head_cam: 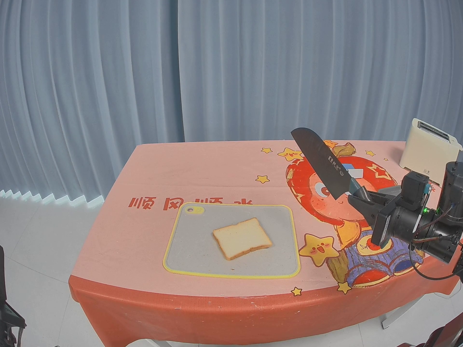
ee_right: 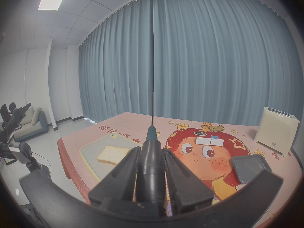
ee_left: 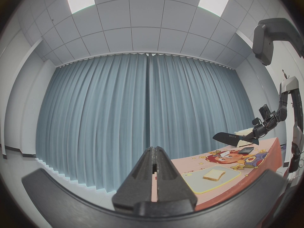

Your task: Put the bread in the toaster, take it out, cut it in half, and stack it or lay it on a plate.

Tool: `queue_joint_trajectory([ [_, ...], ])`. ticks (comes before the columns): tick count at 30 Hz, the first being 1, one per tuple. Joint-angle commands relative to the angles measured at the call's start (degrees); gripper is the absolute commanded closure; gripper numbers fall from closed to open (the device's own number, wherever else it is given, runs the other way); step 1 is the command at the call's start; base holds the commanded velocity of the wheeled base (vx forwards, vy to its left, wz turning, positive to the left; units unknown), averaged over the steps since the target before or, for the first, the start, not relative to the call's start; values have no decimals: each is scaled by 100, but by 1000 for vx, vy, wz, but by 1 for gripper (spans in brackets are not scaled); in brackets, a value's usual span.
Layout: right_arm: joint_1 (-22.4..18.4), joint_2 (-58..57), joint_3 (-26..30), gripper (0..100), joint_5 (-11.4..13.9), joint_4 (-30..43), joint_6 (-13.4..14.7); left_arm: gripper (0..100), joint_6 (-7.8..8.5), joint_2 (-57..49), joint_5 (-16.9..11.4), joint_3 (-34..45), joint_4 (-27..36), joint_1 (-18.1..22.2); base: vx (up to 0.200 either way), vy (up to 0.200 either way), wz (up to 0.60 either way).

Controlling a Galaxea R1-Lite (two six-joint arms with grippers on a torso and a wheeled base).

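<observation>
Right pincer (head_cam: 360, 199) holds knife (head_cam: 320, 162) over tablecloth (head_cam: 144, 179); curtain (head_cam: 231, 59) behind.

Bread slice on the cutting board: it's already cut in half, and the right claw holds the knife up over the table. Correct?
One thing is off: the bread slice on the cutting board is whole, not cut in half, as the head view shows. The right claw does hold the knife up over the table.
</observation>
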Motion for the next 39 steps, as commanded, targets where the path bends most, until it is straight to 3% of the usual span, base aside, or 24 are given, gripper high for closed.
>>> queue_joint_trajectory([
  [1,0,-25,11,100,-1,-5,-3,100,40,574,-53,101,-172,-1,0,0,0],
  [6,62,-34,38,100,-1,-5,-12,100,66,1067,-61,101,-682,-1,0,0,0],
  [9,115,-25,38,100,-1,-5,-12,100,92,1682,-79,101,-1368,-10,0,0,0],
  [14,115,-34,46,100,-1,-5,-21,100,189,2420,-360,92,-1851,-27,0,0,0],
  [23,167,-25,64,100,-1,-5,-12,100,338,3044,-826,-426,-1869,-45,0,0,0],
  [27,176,-25,73,100,-1,-5,-12,100,330,3264,-1274,-813,-1807,-80,0,0,0],
  [28,176,-25,73,100,-1,-5,-12,100,330,3264,-1274,-813,-1807,-80,0,0,0],
  [30,176,-25,64,100,-1,-5,-12,100,321,3334,-1582,-1006,-1693,-80,0,0,0],
  [39,211,-25,64,100,-1,-5,-3,100,251,3633,-1819,-1806,-1016,-80,0,0,0],
])
